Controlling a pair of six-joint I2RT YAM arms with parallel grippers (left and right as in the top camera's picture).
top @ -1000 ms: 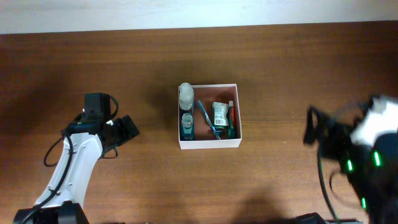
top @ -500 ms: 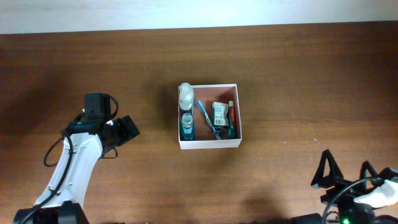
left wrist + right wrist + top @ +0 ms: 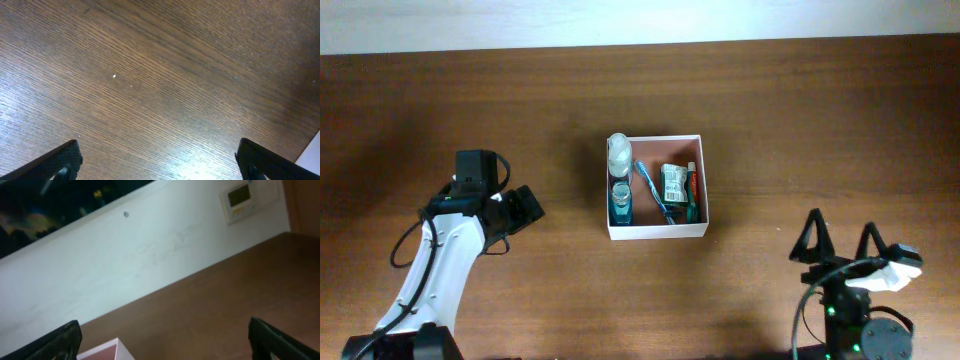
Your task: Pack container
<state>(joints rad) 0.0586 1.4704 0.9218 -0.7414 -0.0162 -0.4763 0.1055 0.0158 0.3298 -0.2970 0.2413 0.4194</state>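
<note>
The left arm (image 3: 438, 262) is showing a long, rounded white shell, sitting behind black joint housings. A thin black cable (image 3: 396, 250) is looping out beside it, further behind the left tool (image 3: 530, 207), which is looking matte black and blocky. Its fingers (image 3: 62, 159) are ending in dark, wedge-shaped tips. The right arm (image 3: 868, 330) is appearing as a black body, carrying small green lights (image 3: 830, 311) and a white cap (image 3: 894, 274). The right tool (image 3: 840, 243) is showing two black, pointed, triangular fingers (image 3: 811, 240).
</note>
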